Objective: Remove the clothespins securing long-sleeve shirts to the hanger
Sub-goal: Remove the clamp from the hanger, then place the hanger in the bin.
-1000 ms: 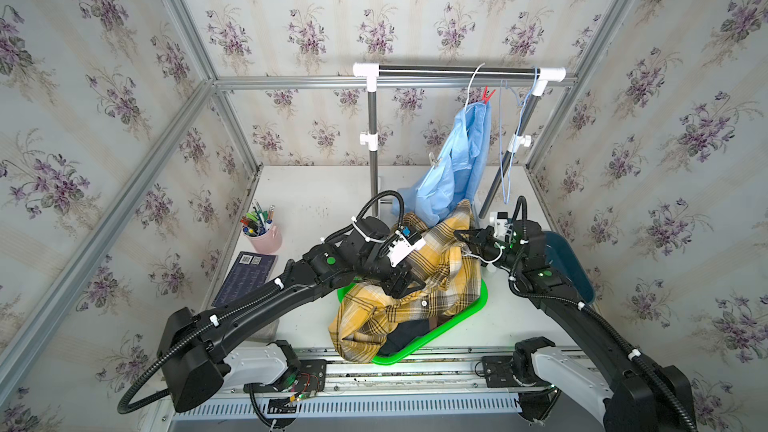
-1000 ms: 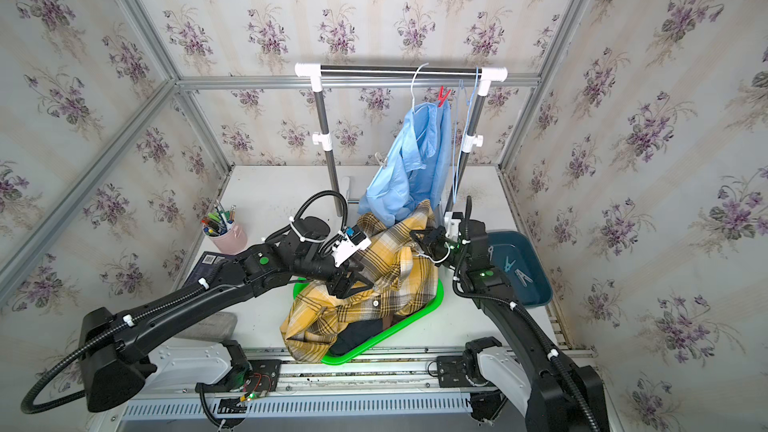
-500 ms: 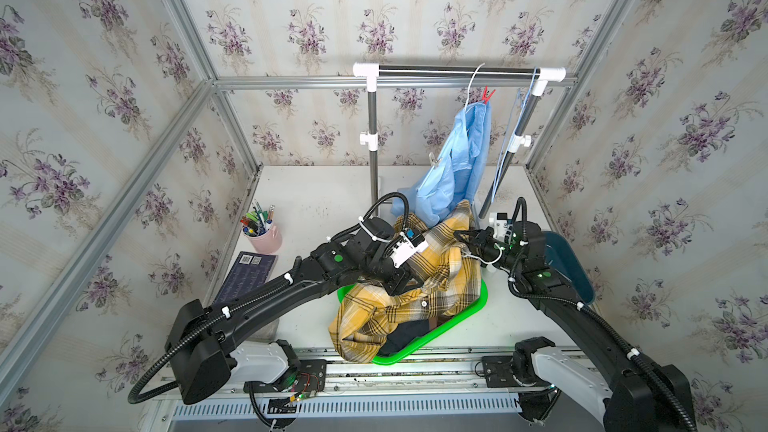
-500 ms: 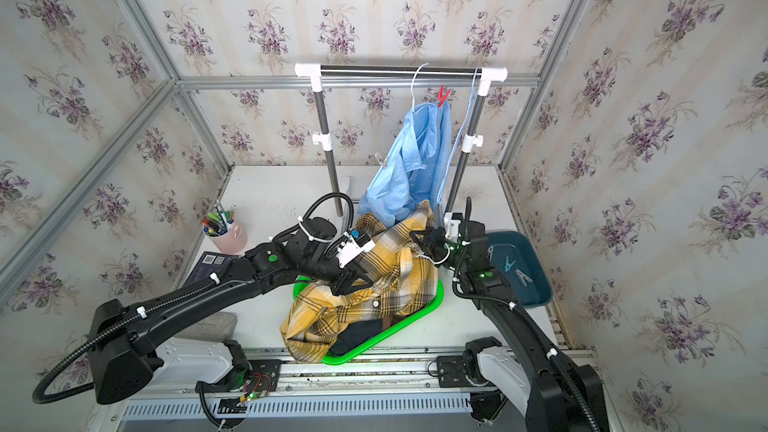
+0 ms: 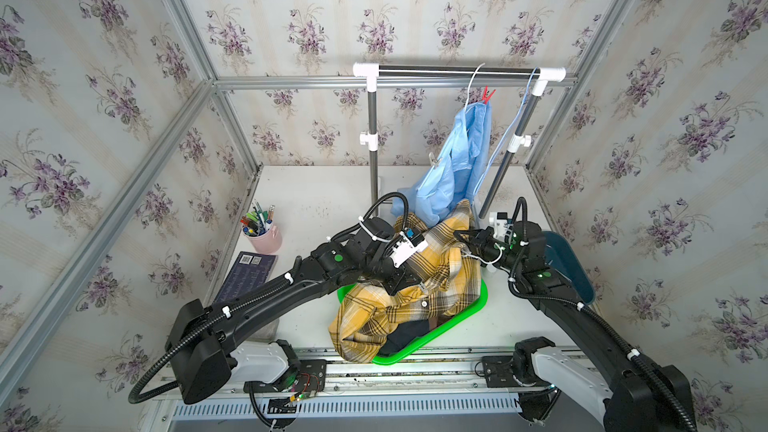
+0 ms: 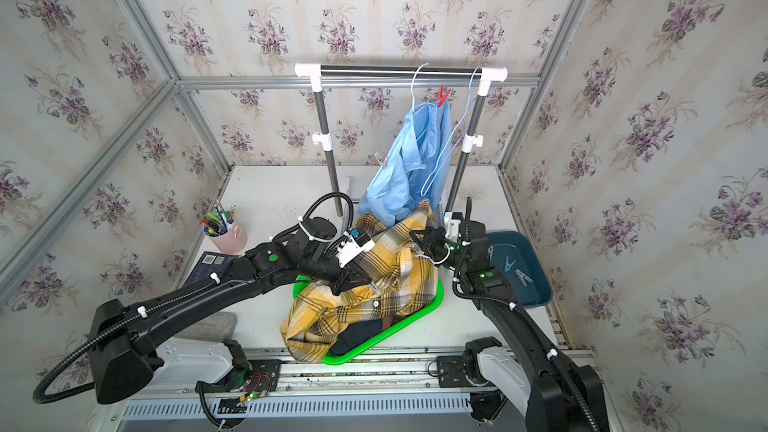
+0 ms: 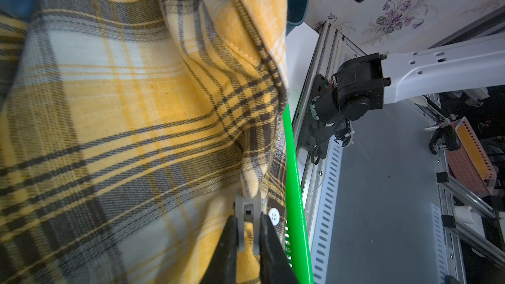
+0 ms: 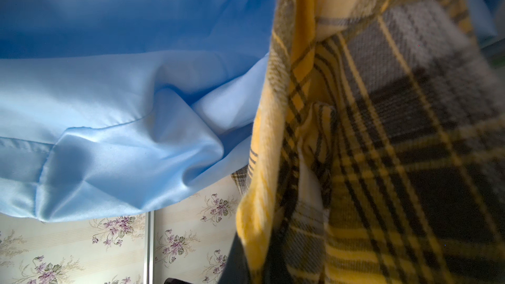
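The left gripper [image 7: 247,218] pinches a grey pin [image 7: 246,203] between its fingertips; the pin is clipped onto a fold of the plaid shirt [image 7: 123,99], just beside a white button [image 7: 274,216] and the rim of the green tray [image 7: 293,176]. In both top views the plaid shirt [image 5: 432,268] [image 6: 395,272] is heaped over the tray [image 5: 471,313], covering a dark shirt [image 5: 409,332], with its far end raised at the right gripper [image 5: 460,236]. That gripper's jaws are pressed together; what lies between them I cannot tell. The blue shirt [image 5: 457,160] hangs from the rail [image 5: 449,71], with 1 red pin [image 5: 486,94] at its top. Pale pins [image 6: 509,263] lie in the blue bin [image 6: 538,284] beside the right arm
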